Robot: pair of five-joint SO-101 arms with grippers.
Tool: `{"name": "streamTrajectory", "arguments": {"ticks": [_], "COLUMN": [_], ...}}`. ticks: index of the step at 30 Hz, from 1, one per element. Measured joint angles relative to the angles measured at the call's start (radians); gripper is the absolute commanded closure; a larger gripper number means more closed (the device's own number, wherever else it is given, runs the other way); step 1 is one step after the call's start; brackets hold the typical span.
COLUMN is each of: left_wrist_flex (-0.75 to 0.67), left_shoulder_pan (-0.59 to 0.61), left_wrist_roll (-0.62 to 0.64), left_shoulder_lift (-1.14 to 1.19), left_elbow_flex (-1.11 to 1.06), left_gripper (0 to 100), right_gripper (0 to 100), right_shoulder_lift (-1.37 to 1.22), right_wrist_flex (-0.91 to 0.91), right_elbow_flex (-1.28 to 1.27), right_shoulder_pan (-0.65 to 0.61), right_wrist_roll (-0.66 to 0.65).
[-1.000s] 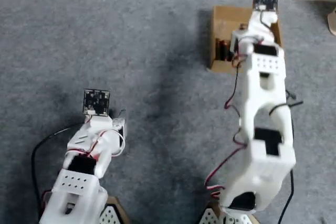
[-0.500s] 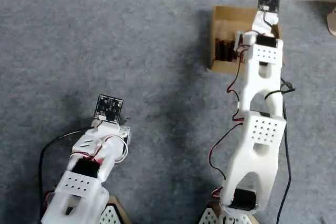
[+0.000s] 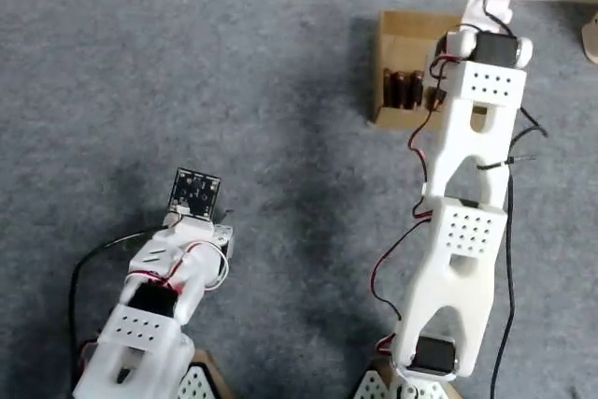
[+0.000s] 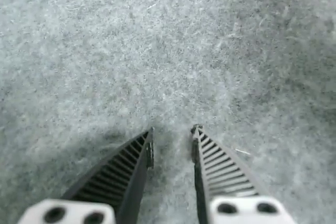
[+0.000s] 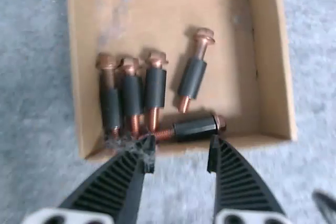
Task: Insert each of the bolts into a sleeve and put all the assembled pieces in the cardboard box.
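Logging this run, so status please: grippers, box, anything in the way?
Left gripper open, empty, over carpet. Right gripper open, empty, at box front. Five pieces in box. No obstruction seen.

The cardboard box (image 5: 265,51) was matt brown card, rough at its cut edges. The bolts (image 5: 203,38) inside were glossy copper-coloured metal, and their sleeves (image 5: 191,77) were smooth and matt black. The table (image 4: 157,35) wore grey, fuzzy, felt-like cloth. The left gripper (image 4: 172,142) and right gripper (image 5: 181,156) had ribbed, matt black plastic fingers. The arms (image 3: 467,231) were smooth white plastic.
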State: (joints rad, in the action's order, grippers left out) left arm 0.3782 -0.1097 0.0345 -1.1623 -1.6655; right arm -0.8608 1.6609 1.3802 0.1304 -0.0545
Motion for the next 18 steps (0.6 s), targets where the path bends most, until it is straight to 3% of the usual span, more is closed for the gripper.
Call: {"name": "streamTrajectory", "arguments": {"ticks": [8,18], "left_wrist_flex": [0.000,0.005], "left_shoulder_pan": [0.000,0.000], "left_wrist_roll": [0.000,0.000], "left_shoulder_lift": [0.000,0.000], "left_elbow_flex": [-0.002,0.006], "left_gripper": [88,88], "right_gripper": [84.6,84.6], "right_shoulder_lift": [-0.015,0.187], "right_wrist_flex": [0.086,0.086], "right_elbow_flex": [0.084,-0.505], "right_shoulder_pan": [0.008,0.015], "right_wrist_roll": [0.009,0.005]}}
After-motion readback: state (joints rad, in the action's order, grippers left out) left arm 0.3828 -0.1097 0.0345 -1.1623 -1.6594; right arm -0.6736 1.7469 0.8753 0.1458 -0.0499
